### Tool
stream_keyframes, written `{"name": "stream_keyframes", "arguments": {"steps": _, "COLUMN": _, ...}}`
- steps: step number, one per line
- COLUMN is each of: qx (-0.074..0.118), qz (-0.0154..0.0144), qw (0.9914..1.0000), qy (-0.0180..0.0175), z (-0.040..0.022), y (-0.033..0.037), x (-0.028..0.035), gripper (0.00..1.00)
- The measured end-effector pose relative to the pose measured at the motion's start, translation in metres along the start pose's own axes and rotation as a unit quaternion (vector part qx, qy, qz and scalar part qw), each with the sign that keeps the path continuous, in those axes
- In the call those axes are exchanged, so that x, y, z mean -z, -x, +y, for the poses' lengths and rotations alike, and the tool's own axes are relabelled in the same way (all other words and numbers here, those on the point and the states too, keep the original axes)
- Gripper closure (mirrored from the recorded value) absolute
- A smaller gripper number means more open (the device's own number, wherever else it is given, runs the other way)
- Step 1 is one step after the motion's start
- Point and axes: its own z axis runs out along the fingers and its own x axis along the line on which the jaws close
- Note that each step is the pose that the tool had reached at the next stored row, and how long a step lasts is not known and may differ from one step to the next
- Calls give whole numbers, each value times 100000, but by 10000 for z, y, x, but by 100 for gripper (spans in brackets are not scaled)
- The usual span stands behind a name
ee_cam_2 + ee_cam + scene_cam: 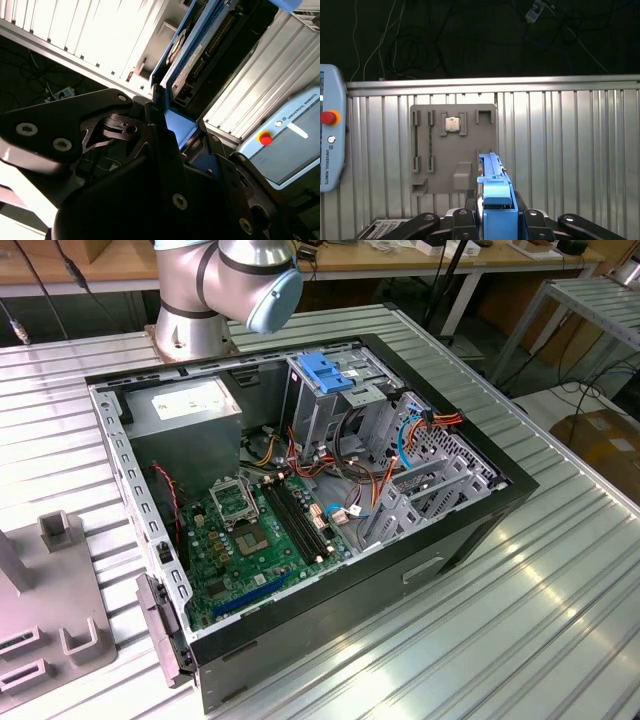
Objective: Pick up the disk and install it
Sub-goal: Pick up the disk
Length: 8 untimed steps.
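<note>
Aloft, my tool (497, 217) clamps the disk (495, 192) edge-on above the ribbed surface (570, 150) — I'd keep it square and ease toward the drive cage (312, 422) slowly.

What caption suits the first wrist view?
The pincer grips the blue-framed disk edge-on, a grey tray beyond it on the ribbed metal table.
</note>
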Motion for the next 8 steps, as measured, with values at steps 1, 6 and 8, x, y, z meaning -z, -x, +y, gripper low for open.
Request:
{"name": "stream_keyframes", "arguments": {"steps": 1, "qx": -1, "qz": -2, "qw": 100000, "qy": -2, "z": -5, "y": 0, "x": 0, "gripper": 63}}
{"name": "stream_keyframes", "arguments": {"steps": 6, "qx": 1, "qz": 0, "qw": 100000, "qy": 0, "z": -37, "y": 1, "x": 0, "gripper": 63}}
{"name": "stream_keyframes", "arguments": {"steps": 8, "qx": 1, "qz": -1, "qw": 100000, "qy": -2, "z": -53, "y": 2, "x": 0, "gripper": 63}}
